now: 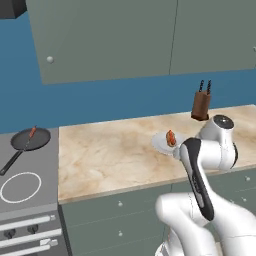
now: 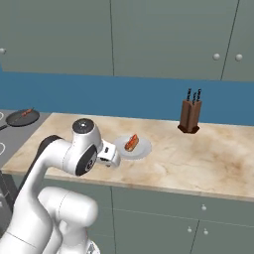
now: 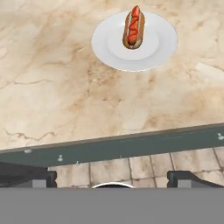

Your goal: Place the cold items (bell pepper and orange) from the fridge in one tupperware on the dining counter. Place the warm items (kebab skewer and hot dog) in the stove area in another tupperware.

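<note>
A hot dog in a bun with red sauce (image 3: pixel 133 29) lies on a round white plate (image 3: pixel 159 48) on the beige marbled stone counter (image 1: pixel 110 155). In the hand view it is ahead of the two-finger gripper (image 3: pixel 112 177), whose dark fingertips (image 3: pixel 30 177) stand far apart at the lower corners with nothing between them, out over the counter's front edge and the tiled floor. In the right base view the gripper (image 2: pixel 110 158) sits just left of the plate (image 2: pixel 141 150), apart from it; in the left base view the white arm covers the plate's near side. The left base view also takes in the grey stove top (image 1: pixel 30 180) with a black frying pan (image 1: pixel 30 140) holding a thin reddish kebab skewer (image 1: pixel 32 132). A brown wooden knife block (image 2: pixel 190 116) stands well to the plate's right, near the blue wall.
</note>
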